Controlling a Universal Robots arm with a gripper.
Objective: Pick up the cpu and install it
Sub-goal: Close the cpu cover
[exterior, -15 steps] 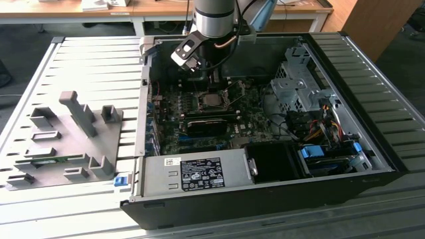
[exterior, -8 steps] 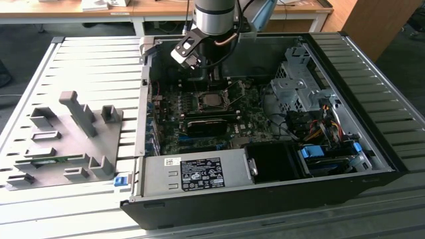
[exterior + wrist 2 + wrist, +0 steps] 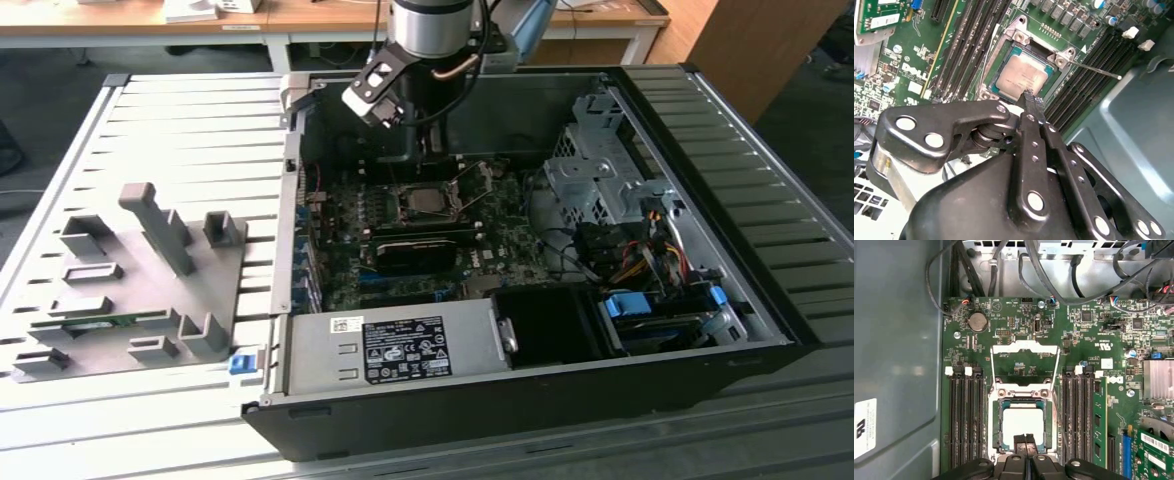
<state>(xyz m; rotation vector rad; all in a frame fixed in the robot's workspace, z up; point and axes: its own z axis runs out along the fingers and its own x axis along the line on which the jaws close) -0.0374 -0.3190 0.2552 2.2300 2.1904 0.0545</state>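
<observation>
An open computer case [image 3: 534,400] lies on its side on a slatted table [image 3: 174,130]. Inside it is a green circuit board [image 3: 344,272], a grey power supply box [image 3: 387,350] along the near wall, a metal drive cage [image 3: 594,165] towards the exterior view's right, and a bundle of coloured cables [image 3: 627,250] beside the cage.

Near the middle of the board is the socket [image 3: 999,412], and the cpu [image 3: 1024,424] lies flat inside it, silver top up. It shows as a pale square in the exterior view [image 3: 430,200] and in the second wrist view [image 3: 1021,77]. The socket's hinged metal plate [image 3: 1025,346] is swung open and stands up at an angle, not on the cpu. Its thin lever [image 3: 1099,70] also stands free. Rows of black memory slots [image 3: 966,415] run along both sides of the socket, and one slot holds a green memory stick [image 3: 1097,415].

On the table, to the exterior view's left of the case, is a grey tray [image 3: 147,300] with upright holders.

The arm [image 3: 430,30] reaches down into the case above the socket. The gripper [image 3: 1032,100] has its two fingers pressed together with nothing between them. In both wrist views the tips [image 3: 1025,440] sit over the edge of the cpu. Whether they touch it or hang just above it cannot be told.
</observation>
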